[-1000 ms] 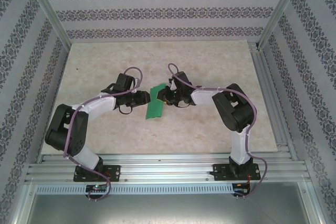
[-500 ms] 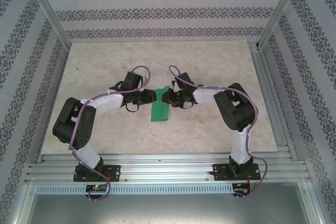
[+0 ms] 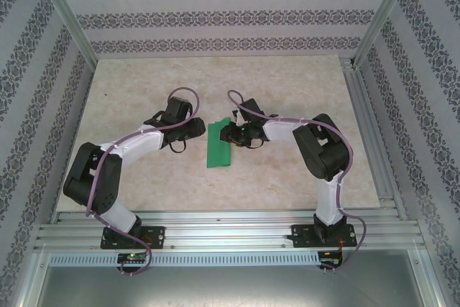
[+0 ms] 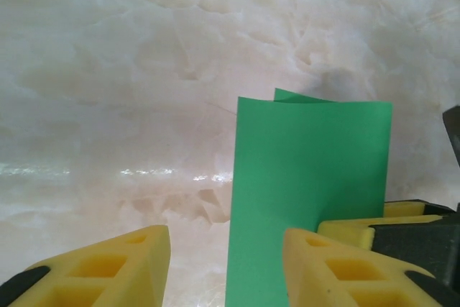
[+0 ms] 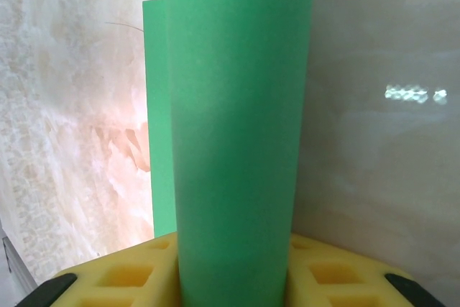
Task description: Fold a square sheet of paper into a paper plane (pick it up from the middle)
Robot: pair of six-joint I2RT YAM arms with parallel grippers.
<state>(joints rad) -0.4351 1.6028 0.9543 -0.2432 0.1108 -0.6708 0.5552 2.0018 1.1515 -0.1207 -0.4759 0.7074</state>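
Square sheet of paper (image 3: 218, 150), folded into a narrow green strip, lying on the table (image 3: 287, 84) between the two arms. We see the left gripper (image 4: 225, 236) with fingers apart, the strip's edge beneath the gap. Right gripper (image 5: 233, 249): jaws astride the raised upper layer; we cannot tell whether they clamp it.

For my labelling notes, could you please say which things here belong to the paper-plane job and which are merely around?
Job: folded green paper, left end effector, right end effector.
Just there: marbled table, patterned walls, aluminium frame.
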